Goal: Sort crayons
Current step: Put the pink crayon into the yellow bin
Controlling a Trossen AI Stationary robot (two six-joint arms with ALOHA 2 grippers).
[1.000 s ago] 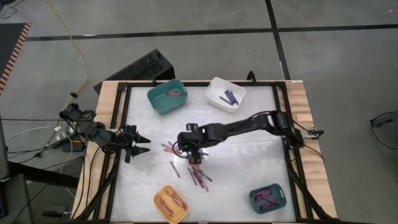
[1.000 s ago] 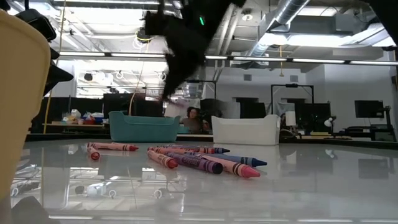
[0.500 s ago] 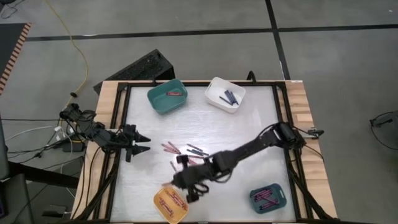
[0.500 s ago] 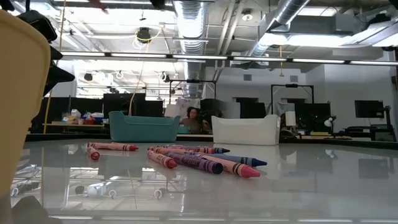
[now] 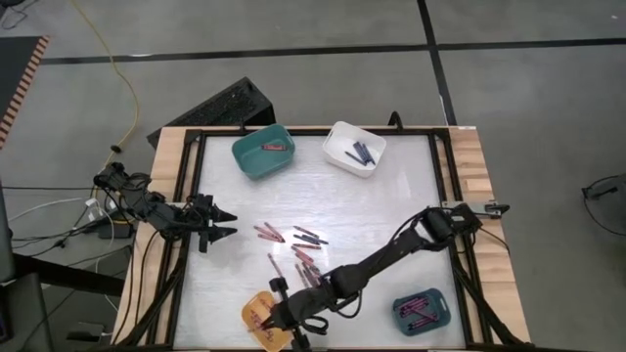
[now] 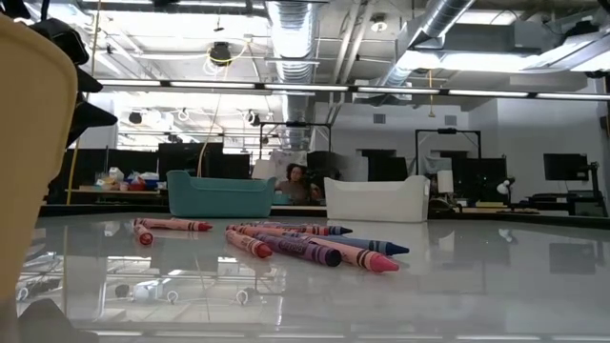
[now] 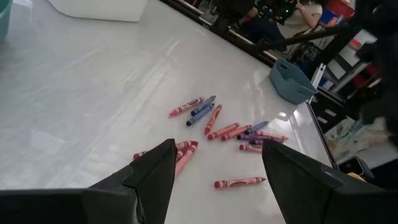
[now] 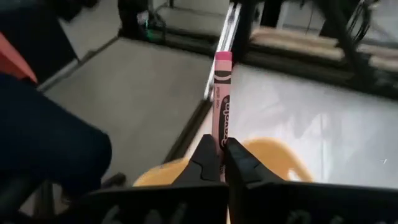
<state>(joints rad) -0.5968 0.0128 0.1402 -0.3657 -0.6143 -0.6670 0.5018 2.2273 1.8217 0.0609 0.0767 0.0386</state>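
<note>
My right fingers are clamped on a pink crayon, poised over the yellow bin at the surface's near edge. I should lower it inside the rim before letting go. My left fingers wait, spread and empty.

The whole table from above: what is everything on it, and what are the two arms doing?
Loose crayons: about a dozen, pink, red and dark blue-purple, scattered mid-table.
Held crayon: one, pink, pinched lengthwise above the yellow bin.
Teal bin: one, far left, a reddish crayon inside.
White bin: one, far middle, dark blue crayons inside.
Yellow bin: one, near edge, pink-red crayons inside.
Blue-grey bin: one, near right corner, pink and dark crayons inside.
Table: one, glossy white top, wooden rim.
Left gripper: open, waiting at the left edge.
Right gripper: shut on the pink crayon, over the yellow bin.
</note>
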